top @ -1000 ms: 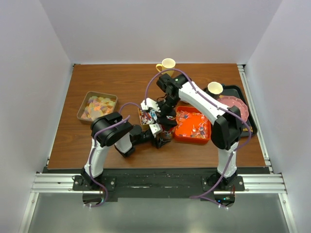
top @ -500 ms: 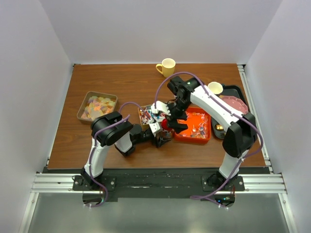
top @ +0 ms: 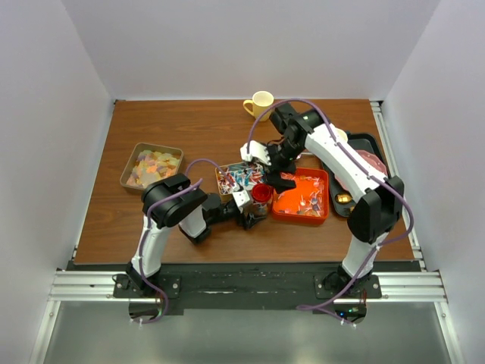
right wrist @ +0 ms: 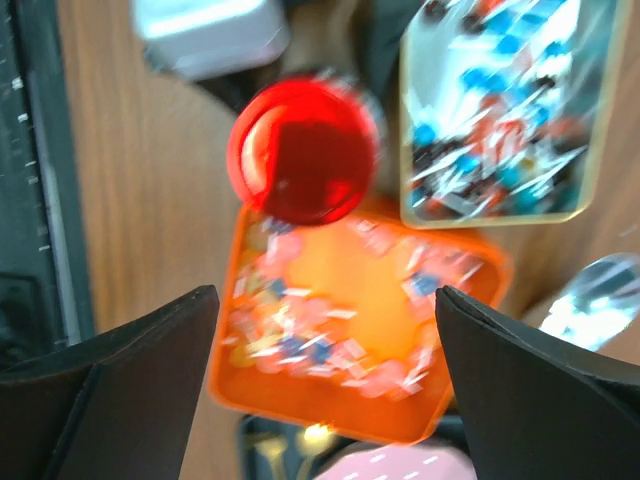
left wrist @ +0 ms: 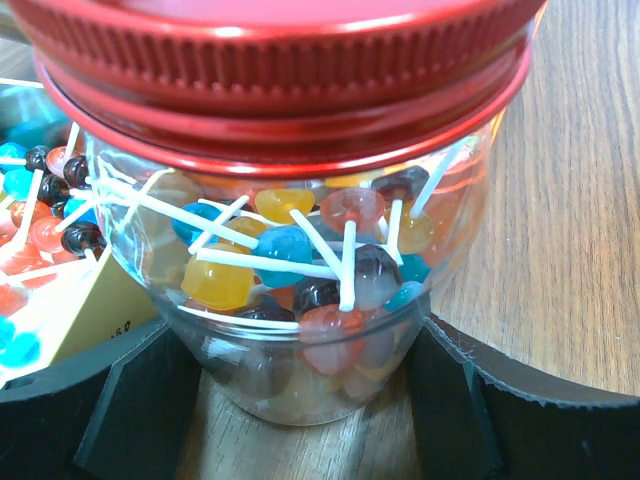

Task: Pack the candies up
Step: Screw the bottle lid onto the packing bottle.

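The left gripper (left wrist: 300, 405) is clamped on a small clear jar (left wrist: 300, 300). Its black fingers (left wrist: 130, 410) press the jar's lower wall from both sides, and the jar stands upright on the wooden tabletop (top: 189, 129) just to the near side of its centre. A red screw lid (left wrist: 280, 70) sits on the jar. Inside are lollipops (left wrist: 290, 260) in yellow, blue, red and dark colours, their white sticks crossing.

The right gripper (right wrist: 325, 370) hangs above with its jaws spread wide and nothing between them. Its own camera looks down, blurred, on the lid (right wrist: 300, 150).

Just beyond the jar, toward the far edge, a rectangular tin (top: 226, 176) holds more lollipops (right wrist: 490, 110). Right of the jar and close beside it, an orange tray (top: 327, 199) holds wrapped candies (top: 303, 201) in red, blue and white.

Toward the left edge, well apart from the jar, a second tin (top: 129, 168) holds pastel candies (top: 153, 167) in yellow, orange and pink. A yellow mug (top: 260, 103) stands at the middle of the far edge. Along the right edge lies a black tray (top: 379, 144) with a pink plate (top: 370, 163) on it, partly behind the right arm.
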Robot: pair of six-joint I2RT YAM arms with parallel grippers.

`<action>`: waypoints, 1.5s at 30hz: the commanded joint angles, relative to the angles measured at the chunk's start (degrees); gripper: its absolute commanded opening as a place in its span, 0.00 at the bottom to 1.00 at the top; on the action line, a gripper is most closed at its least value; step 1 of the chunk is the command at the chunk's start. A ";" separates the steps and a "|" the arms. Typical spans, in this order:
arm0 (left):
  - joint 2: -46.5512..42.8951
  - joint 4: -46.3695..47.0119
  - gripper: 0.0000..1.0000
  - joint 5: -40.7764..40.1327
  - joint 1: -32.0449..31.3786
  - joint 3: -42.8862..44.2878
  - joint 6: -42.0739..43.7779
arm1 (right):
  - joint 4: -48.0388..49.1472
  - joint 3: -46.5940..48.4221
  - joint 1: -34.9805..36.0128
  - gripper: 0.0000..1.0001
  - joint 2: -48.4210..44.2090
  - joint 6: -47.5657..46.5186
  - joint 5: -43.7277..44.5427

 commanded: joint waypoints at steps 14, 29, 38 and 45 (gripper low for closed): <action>1.94 -9.47 0.00 -3.57 1.26 -1.04 -0.71 | -13.62 4.20 6.17 0.97 6.45 -22.21 -6.88; 2.73 -10.08 0.00 -3.66 1.26 -0.43 -0.89 | -13.80 -4.32 7.85 0.91 2.32 -17.38 -3.63; 3.17 -10.96 0.00 -4.01 1.26 0.19 -1.24 | -13.71 -8.28 5.03 0.91 -1.02 -14.39 -0.38; 3.26 -11.05 0.00 -3.57 1.35 0.10 -1.24 | -13.02 -11.53 4.77 0.91 -2.52 -12.02 -0.91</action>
